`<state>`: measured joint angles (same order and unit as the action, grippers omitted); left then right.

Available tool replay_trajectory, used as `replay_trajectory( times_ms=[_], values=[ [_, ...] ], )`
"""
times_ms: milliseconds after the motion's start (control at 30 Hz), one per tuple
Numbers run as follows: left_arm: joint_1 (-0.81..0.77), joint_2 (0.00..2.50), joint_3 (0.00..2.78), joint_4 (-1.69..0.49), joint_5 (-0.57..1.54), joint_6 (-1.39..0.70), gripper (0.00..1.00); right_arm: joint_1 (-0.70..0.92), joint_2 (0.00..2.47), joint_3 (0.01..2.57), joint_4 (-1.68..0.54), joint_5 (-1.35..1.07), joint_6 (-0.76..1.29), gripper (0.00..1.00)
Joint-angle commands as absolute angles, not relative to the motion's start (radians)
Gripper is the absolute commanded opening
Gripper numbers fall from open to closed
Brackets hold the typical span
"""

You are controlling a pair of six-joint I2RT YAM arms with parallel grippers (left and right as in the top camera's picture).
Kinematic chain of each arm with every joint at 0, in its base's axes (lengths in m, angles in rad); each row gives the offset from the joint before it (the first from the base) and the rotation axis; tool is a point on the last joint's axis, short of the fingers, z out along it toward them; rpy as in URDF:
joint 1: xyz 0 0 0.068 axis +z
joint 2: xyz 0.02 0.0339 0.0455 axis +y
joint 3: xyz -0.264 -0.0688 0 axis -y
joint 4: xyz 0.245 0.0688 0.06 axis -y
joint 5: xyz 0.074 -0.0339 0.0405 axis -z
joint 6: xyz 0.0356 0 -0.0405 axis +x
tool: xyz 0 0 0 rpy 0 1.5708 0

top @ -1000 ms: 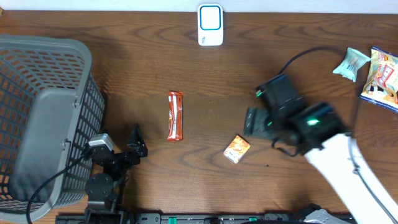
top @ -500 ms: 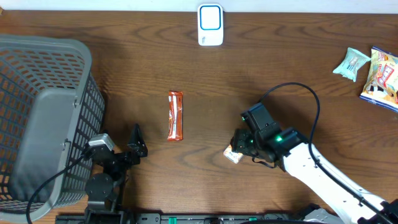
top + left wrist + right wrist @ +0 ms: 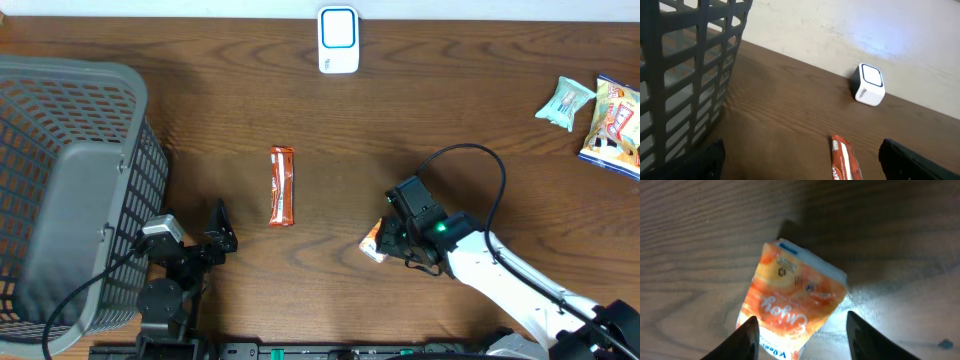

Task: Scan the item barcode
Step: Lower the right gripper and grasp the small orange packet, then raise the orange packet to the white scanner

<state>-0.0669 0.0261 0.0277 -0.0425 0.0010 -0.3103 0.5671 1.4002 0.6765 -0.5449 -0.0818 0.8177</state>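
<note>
A small orange snack packet (image 3: 374,241) lies on the wooden table right of centre. My right gripper (image 3: 388,236) is down over it, open. In the right wrist view the packet (image 3: 795,295) sits between the two dark fingers; the left fingertip (image 3: 747,337) touches its edge, while the right one stands apart from it. The white barcode scanner (image 3: 338,40) stands at the table's far edge, also seen as a white box (image 3: 868,85) from the left wrist. My left gripper (image 3: 225,230) rests open near the front left, holding nothing.
A red snack bar (image 3: 283,186) lies mid-table, just ahead of the left gripper (image 3: 807,167). A grey mesh basket (image 3: 70,190) fills the left side. Two more snack bags (image 3: 566,102) (image 3: 615,125) lie at the far right.
My right arm has swung left and down from the centre right onto the orange packet, and its jaws have narrowed around it. The left arm has not moved.
</note>
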Motion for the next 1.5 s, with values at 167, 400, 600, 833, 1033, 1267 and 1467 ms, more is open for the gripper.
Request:
replay_trajectory(
  times_ms=[167, 400, 600, 833, 1033, 1267, 1467],
  values=[
    [-0.063, 0.023, 0.004, -0.073, -0.009, -0.312, 0.98, 0.57, 1.52, 0.669, -0.526, -0.075, 0.826, 0.4],
    [-0.063, 0.023, 0.004, -0.073, -0.009, -0.312, 0.98, 0.526, 1.537, 0.669, -0.496, -0.147, 0.724, 0.01],
    [-0.063, 0.023, 0.004, -0.073, -0.009, -0.312, 0.98, 0.4, 1.522, 0.671, -0.36, -0.591, 0.327, 0.01],
    [-0.063, 0.023, 0.004, -0.073, -0.009, -0.312, 0.98, 0.237, 1.521, 0.671, -0.143, -1.377, -0.033, 0.01],
    [-0.063, 0.023, 0.004, -0.073, -0.009, -0.312, 0.98, 0.229, 1.52, 0.671, -0.07, -1.561, -0.211, 0.01],
    [-0.063, 0.023, 0.004, -0.073, -0.009, -0.312, 0.98, 0.231, 1.52, 0.671, -0.041, -1.562, -0.196, 0.01],
    [-0.063, 0.023, 0.004, -0.073, -0.009, -0.312, 0.98, 0.232, 1.52, 0.671, -0.019, -1.408, -0.201, 0.01]
  ],
)
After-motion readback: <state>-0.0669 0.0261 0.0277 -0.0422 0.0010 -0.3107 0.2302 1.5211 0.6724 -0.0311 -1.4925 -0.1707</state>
